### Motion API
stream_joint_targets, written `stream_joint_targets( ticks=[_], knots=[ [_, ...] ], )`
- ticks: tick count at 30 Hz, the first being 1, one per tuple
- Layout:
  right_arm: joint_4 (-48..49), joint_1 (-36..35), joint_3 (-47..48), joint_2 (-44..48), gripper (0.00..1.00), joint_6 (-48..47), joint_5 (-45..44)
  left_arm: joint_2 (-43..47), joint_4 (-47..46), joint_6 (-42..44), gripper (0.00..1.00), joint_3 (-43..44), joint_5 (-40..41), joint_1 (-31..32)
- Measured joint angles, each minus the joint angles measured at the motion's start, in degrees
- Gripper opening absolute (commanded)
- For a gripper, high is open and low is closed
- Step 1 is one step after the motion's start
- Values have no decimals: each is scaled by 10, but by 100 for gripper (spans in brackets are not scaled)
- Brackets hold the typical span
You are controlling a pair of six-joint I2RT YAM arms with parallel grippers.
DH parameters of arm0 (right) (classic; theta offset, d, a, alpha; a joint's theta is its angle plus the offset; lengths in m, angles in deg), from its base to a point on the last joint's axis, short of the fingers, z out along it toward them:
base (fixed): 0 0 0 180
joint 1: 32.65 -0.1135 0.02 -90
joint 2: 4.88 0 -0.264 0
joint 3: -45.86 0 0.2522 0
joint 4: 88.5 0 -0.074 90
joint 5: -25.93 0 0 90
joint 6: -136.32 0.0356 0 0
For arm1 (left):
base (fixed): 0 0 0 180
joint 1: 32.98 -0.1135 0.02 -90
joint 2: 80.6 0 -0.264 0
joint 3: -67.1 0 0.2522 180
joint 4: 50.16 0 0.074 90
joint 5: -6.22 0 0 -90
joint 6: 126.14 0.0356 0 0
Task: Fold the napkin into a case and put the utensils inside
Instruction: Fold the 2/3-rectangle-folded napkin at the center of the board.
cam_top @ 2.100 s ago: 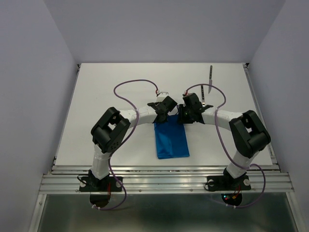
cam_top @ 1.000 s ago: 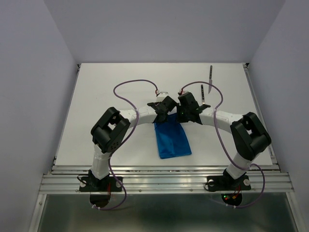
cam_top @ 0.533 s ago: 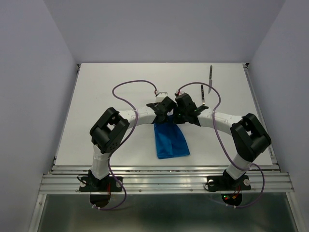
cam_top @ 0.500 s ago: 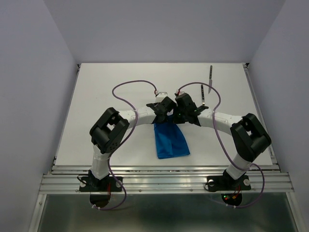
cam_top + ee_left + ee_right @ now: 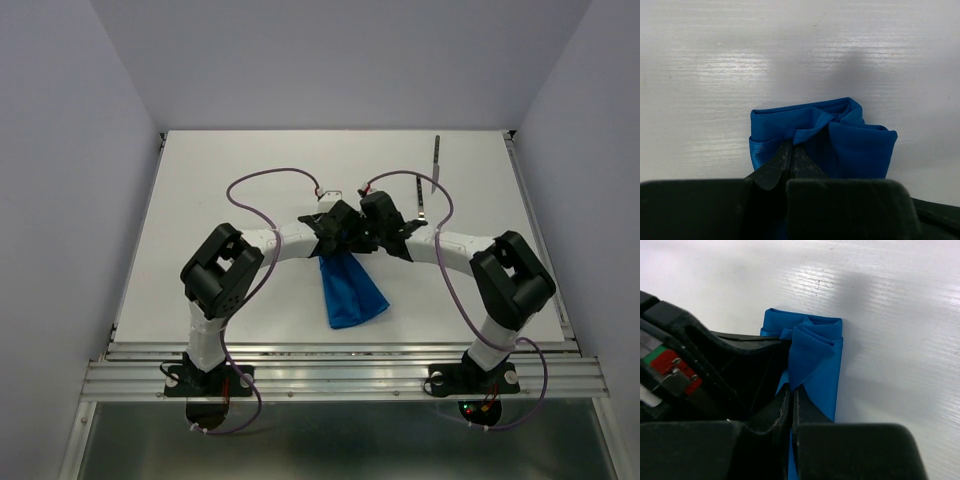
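The utensils [image 5: 436, 165] are lying at the upper right of the table [image 5: 230, 170], well apart from the cloth. They are too small to tell the fork from the knife. In the overhead view both wrists are crowding over the far end of the napkin [image 5: 352, 290] and hiding it. The napkin is lying mid-table, bunching narrow there. The left pincer [image 5: 791, 150] and the right pincer [image 5: 791, 390] are each clamping a fold of it, side by side.

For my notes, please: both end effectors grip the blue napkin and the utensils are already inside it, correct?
Not quite: the left end effector and right end effector grip the napkin, but the top view shows the utensils lying outside it.
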Motion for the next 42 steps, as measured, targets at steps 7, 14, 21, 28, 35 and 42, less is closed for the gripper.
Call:
stream_joint_targets(
  ticks=[7, 14, 21, 28, 35, 42],
  knots=[
    [51, 0, -18, -37, 1, 43, 12, 10, -18, -6, 0, -18, -13, -6],
    [99, 0, -27, -75, 1, 92, 12, 27, -47, -11, 0, -46, -44, -19],
    [121, 0, -29, -84, 1, 113, 12, 57, -68, -18, 1, -85, -97, -43],
    [134, -2, -29, -90, 1, 115, 8, 103, -68, -23, 7, -121, -157, -72],
    [136, -4, -29, -90, 1, 112, 2, 163, -67, -25, 29, -143, -197, -104],
    [135, -4, -29, -90, 1, 108, 2, 176, -68, -23, 43, -159, -212, -128]
  ],
)
